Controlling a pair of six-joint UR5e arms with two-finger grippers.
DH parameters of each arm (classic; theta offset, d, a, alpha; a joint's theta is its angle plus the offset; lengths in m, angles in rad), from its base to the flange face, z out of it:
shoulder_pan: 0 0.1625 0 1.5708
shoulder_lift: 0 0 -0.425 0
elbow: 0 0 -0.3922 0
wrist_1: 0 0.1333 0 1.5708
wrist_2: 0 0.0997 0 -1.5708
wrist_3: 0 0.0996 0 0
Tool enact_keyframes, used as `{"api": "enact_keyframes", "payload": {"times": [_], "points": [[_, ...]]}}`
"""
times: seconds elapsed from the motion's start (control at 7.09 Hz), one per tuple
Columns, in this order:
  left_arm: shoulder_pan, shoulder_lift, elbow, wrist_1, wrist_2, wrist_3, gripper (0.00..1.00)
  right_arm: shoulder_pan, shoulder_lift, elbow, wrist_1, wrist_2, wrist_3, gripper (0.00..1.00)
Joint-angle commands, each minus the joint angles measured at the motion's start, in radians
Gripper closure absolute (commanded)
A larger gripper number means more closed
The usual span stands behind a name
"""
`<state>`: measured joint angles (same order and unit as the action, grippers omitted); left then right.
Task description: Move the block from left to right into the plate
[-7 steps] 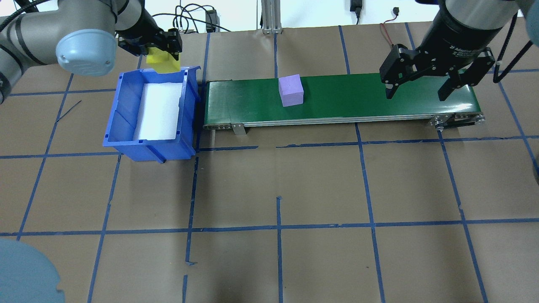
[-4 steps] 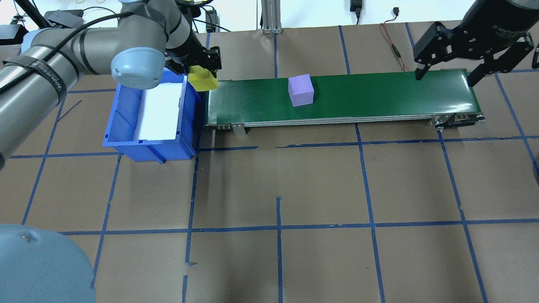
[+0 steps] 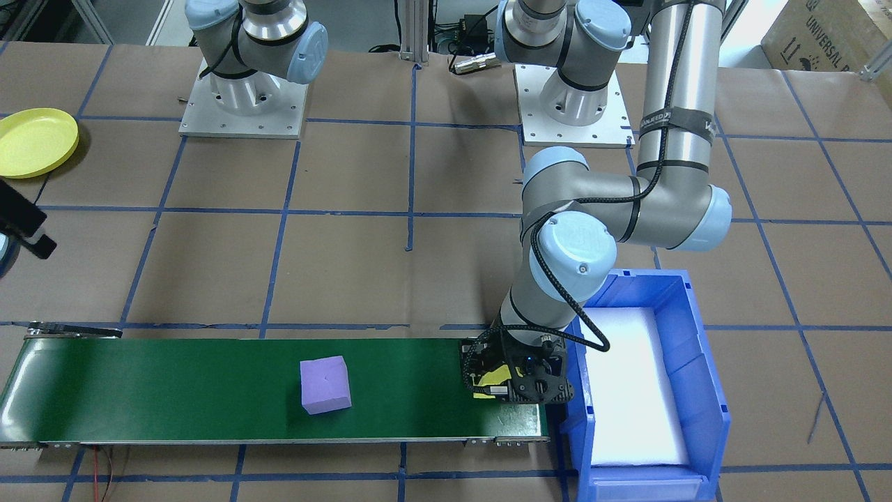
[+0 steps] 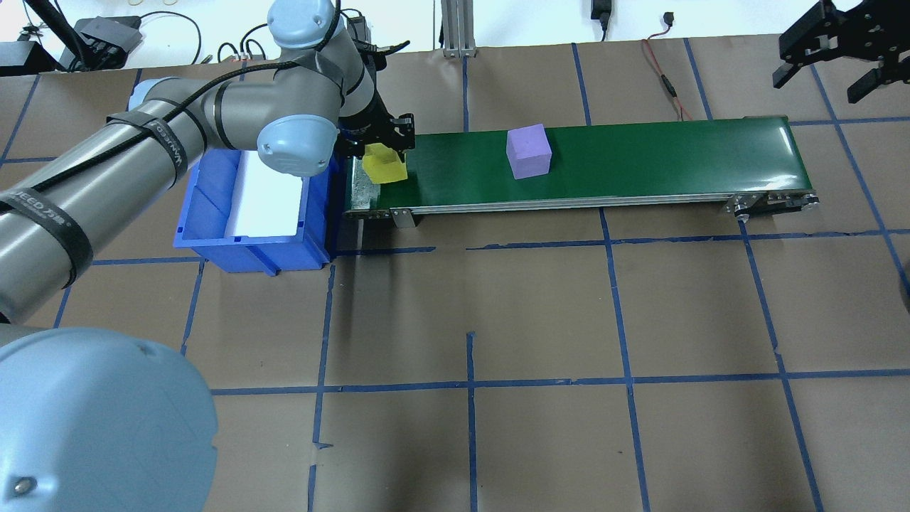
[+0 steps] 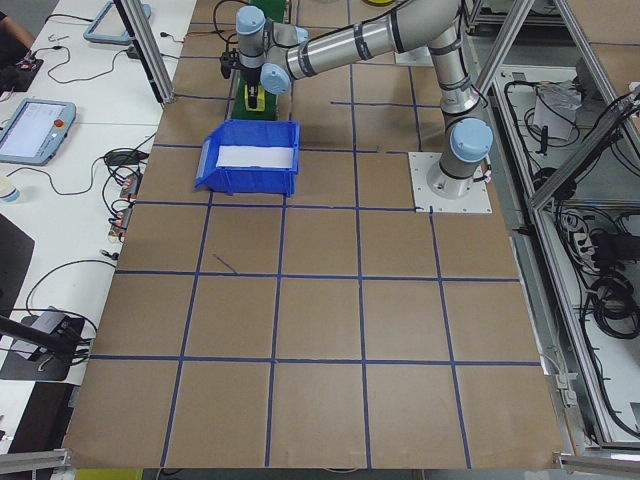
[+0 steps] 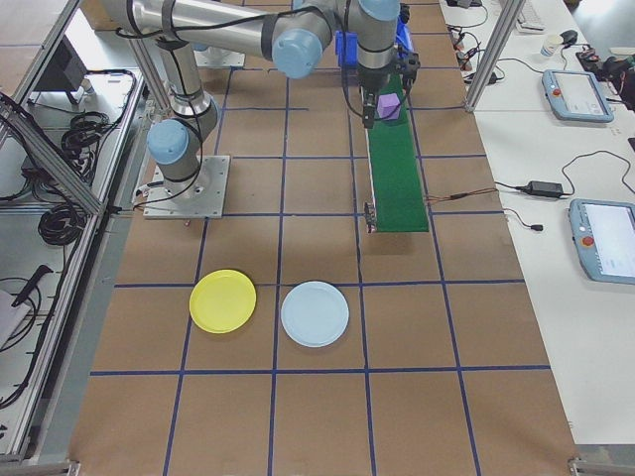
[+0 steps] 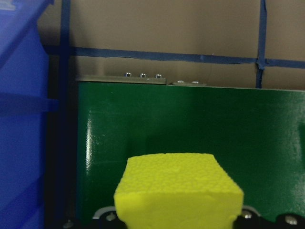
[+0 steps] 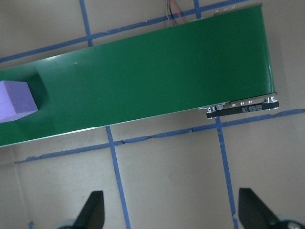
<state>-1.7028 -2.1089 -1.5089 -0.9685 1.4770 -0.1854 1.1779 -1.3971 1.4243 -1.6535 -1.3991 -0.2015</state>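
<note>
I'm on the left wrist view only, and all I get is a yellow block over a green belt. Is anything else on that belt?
Observer: Yes, a purple block sits near the middle of the belt.
Operator: Where's the plate?
Observer: The yellow plate lies on the table past the belt's right end, beside a light blue plate.
Operator: And the right tool?
Observer: The right tool is open and empty, off the belt beyond its right end.
</note>
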Motion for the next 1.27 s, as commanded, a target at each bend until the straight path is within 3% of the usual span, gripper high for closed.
{"api": "enact_keyframes", "payload": {"times": [0.0, 0.14, 0.28, 0.42, 0.71, 0.99, 1.13], "points": [[-0.001, -0.025, 0.001, 0.031, 0.012, 0.001, 0.04, -0.018, 0.09, -0.031, -0.092, 0.017, -0.025, 0.0], [-0.001, 0.019, 0.019, 0.028, 0.016, 0.006, 0.0, -0.052, 0.127, -0.036, -0.103, 0.061, -0.066, 0.0], [-0.001, 0.093, 0.022, -0.001, 0.076, 0.007, 0.0, -0.082, 0.147, -0.022, -0.101, 0.09, -0.135, 0.0], [0.002, 0.183, 0.032, -0.119, 0.104, 0.006, 0.0, -0.084, 0.167, -0.019, -0.104, 0.094, -0.144, 0.0], [0.041, 0.323, 0.052, -0.365, 0.106, 0.007, 0.0, -0.084, 0.199, 0.011, -0.17, 0.103, -0.22, 0.0], [0.109, 0.409, 0.049, -0.548, 0.105, 0.009, 0.0, -0.084, 0.201, 0.083, -0.189, 0.246, -0.326, 0.0], [0.118, 0.429, 0.027, -0.596, 0.105, 0.008, 0.0, -0.084, 0.201, 0.09, -0.231, 0.282, -0.358, 0.0]]}}
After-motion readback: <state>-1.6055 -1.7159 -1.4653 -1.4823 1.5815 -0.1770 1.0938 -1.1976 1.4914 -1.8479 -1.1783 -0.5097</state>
